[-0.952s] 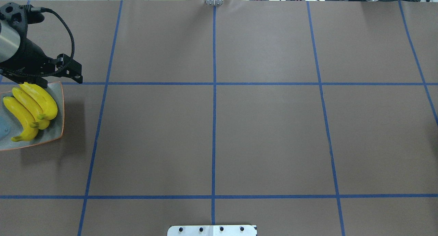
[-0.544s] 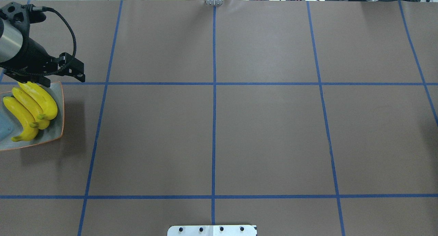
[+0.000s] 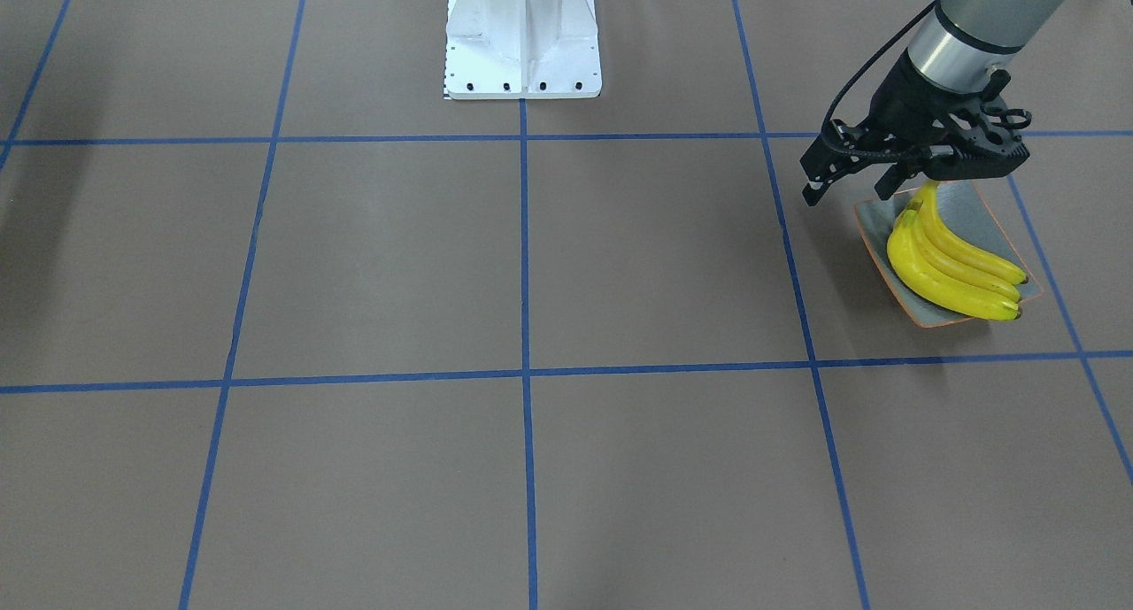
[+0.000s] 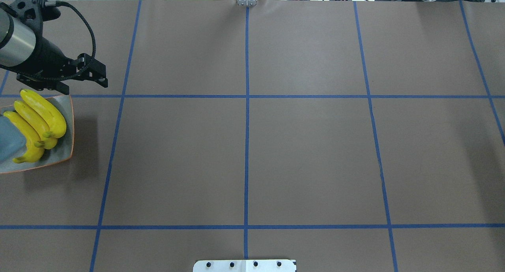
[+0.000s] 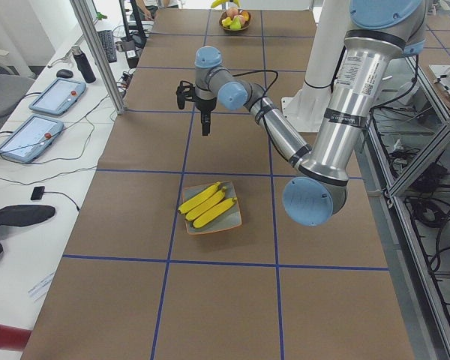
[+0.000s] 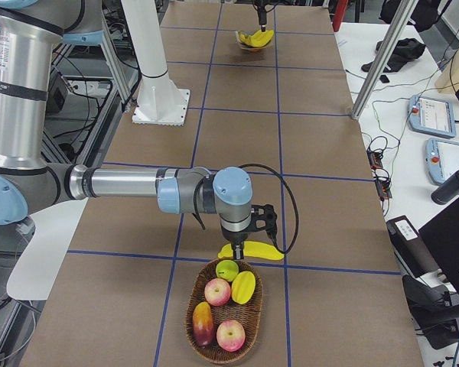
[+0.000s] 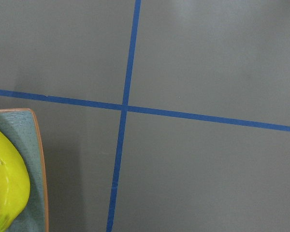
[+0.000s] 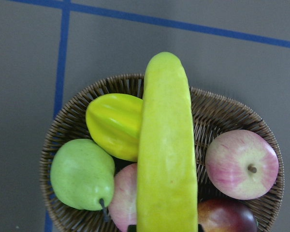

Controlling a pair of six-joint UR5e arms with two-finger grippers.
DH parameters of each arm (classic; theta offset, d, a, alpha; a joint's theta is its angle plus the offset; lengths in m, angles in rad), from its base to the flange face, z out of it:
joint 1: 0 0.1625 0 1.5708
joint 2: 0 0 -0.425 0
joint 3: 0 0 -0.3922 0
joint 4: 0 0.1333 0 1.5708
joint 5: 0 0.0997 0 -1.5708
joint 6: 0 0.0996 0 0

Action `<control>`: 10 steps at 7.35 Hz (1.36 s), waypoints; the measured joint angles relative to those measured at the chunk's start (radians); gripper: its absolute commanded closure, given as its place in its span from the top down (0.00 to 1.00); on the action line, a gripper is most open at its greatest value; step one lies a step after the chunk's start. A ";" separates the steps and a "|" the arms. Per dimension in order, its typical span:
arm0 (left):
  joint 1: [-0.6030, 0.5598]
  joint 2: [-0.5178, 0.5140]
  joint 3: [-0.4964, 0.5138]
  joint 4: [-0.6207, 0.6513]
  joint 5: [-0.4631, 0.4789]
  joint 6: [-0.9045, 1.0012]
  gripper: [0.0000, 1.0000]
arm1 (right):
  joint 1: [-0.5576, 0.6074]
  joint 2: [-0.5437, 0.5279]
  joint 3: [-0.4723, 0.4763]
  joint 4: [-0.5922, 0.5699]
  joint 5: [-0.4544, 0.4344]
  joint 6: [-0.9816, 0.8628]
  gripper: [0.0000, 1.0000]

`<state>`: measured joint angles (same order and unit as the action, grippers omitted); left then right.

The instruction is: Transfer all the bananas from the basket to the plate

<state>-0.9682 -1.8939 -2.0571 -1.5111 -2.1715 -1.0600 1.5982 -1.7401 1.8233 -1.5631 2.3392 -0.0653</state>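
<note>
The last transfer is getting under way: the right hand point(image 6: 240, 246), closed on the fourth banana point(image 8: 166, 145), is holding it just above the basket point(image 8: 67, 121), while three bananas point(image 4: 37, 120) are lying side by side on the plate point(image 4: 59, 155). Next, I judge, it is facing a long carry across the counter point(image 4: 307, 161) and a gentle set-down beside them. The left hand point(image 4: 85, 86), fingers spread and empty, is now standing clear of the plate, having barely moved since a second ago.

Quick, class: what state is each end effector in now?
Left end effector: empty; open.
Right end effector: closed on a banana.
</note>
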 measured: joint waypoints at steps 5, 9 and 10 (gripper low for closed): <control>0.076 -0.121 0.093 -0.240 0.001 -0.280 1.00 | -0.242 0.298 0.028 -0.001 0.230 0.434 0.00; 0.143 -0.265 0.204 -0.363 0.005 -0.423 1.00 | -0.522 0.569 0.034 0.035 0.232 0.792 0.00; 0.156 -0.312 0.250 -0.399 0.008 -0.462 1.00 | -0.591 0.605 0.032 0.093 0.191 0.887 0.00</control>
<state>-0.8122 -2.2062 -1.8069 -1.9097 -2.1635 -1.5222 1.0074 -1.1352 1.8557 -1.4699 2.5302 0.8216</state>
